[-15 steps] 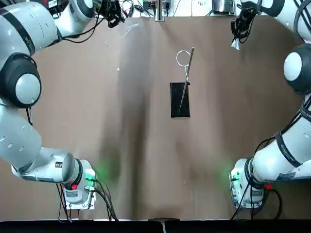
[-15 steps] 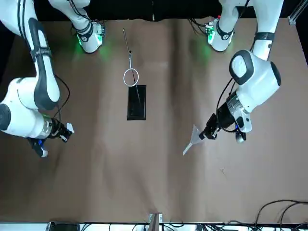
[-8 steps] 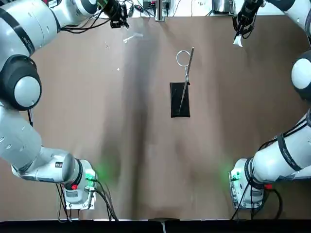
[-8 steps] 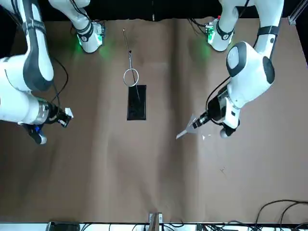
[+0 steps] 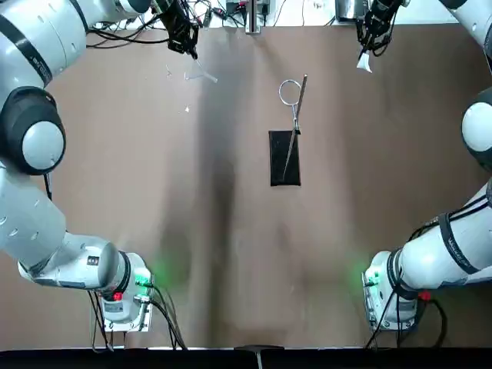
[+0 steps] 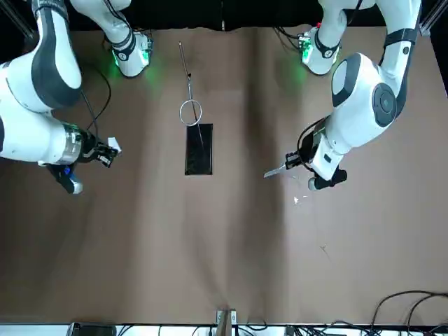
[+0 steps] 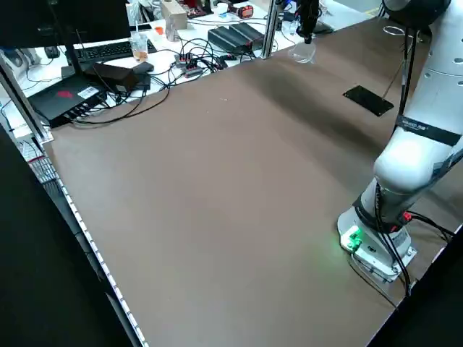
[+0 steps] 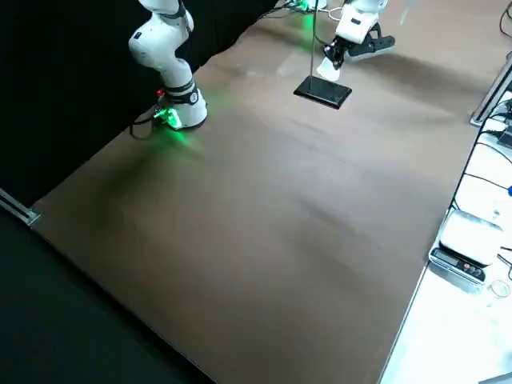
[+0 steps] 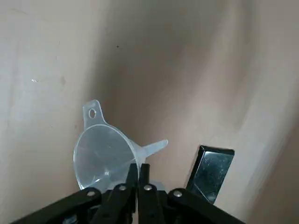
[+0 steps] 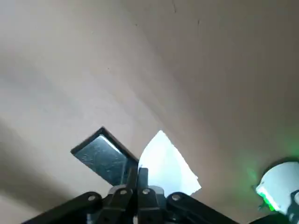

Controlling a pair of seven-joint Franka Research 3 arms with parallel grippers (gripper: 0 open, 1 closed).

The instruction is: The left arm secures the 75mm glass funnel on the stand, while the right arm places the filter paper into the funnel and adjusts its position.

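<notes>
Left gripper (image 6: 292,162) clenched on the rim of the 75mm glass funnel (image 9: 103,151), held above the table (image 5: 231,231) near its far edge, on the robot's left. Funnel projects from the fingertips, stem (image 6: 273,171) pointing toward the stand (image 5: 284,157).

Right gripper (image 5: 366,48) clenched on the filter paper (image 10: 167,167), near the far edge on the robot's right; white folded piece hangs just past the fingertips.

Stand: black base mid-table, toward the far edge, ring (image 5: 289,91) empty. Both held items well apart from it, one on either side.
</notes>
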